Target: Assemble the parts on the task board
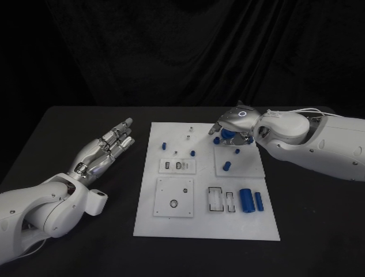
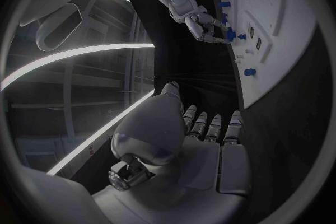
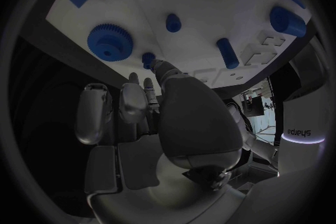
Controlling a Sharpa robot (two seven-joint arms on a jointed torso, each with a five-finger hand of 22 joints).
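Observation:
The white task board (image 1: 174, 222) lies mid-table. My right hand (image 1: 232, 124) hovers over its far right part, fingers pointing down beside a blue gear (image 1: 229, 137). In the right wrist view the gear (image 3: 110, 42) sits apart from the fingers, and a small blue peg (image 3: 148, 58) lies right at one fingertip (image 3: 159, 65). I cannot tell whether that peg is pinched. More blue pegs (image 1: 227, 166) and two blue cylinders (image 1: 246, 200) rest on the board. My left hand (image 1: 107, 147) is held above the table left of the board, fingers stretched and holding nothing.
The board carries white inset plates with slots (image 1: 178, 166) and a round hole (image 1: 174, 203). Black table (image 1: 315, 219) surrounds the board on all sides. My right forearm (image 1: 332, 147) stretches over the table's right part.

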